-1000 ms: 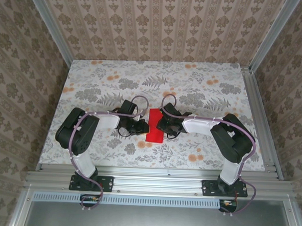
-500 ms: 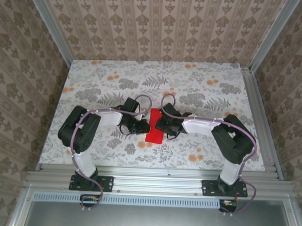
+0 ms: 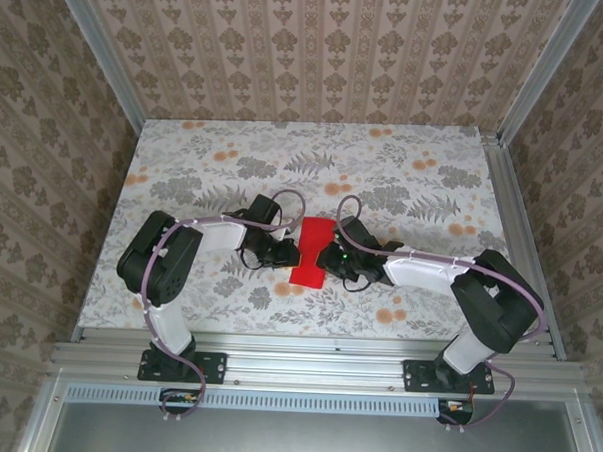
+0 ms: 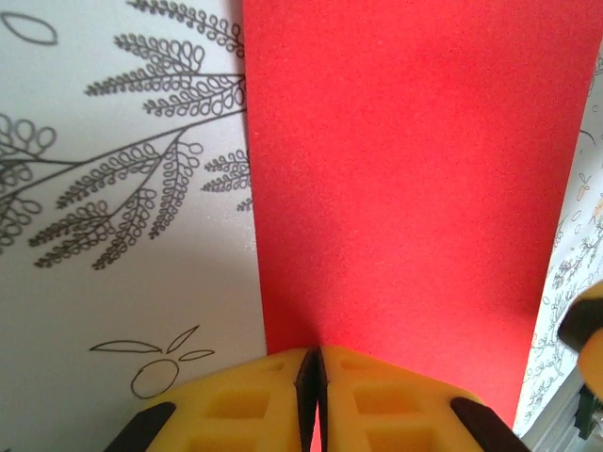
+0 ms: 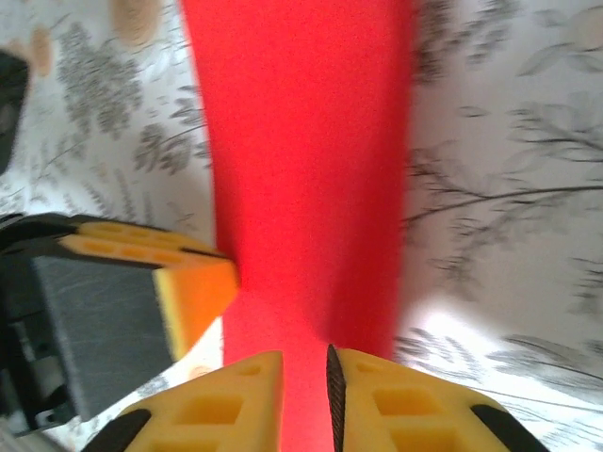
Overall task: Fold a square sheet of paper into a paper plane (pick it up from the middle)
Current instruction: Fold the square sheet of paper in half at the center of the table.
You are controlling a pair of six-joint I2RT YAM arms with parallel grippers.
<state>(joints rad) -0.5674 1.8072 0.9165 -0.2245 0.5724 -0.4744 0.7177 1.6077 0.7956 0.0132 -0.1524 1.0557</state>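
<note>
Paper [image 3: 311, 248] pinched in left hand [image 4: 314, 358]; right hand [image 5: 304, 358] closing near opposite edge.

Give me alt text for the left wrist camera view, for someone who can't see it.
A strip of red paper runs up the frame from the left tool, whose two yellow fingers are closed on its near edge. It lies on a white table printed with grey leaves.

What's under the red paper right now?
The floral table cover shows around the sheet of paper, which lies on it; anything directly beneath is hidden by the sheet.
</note>
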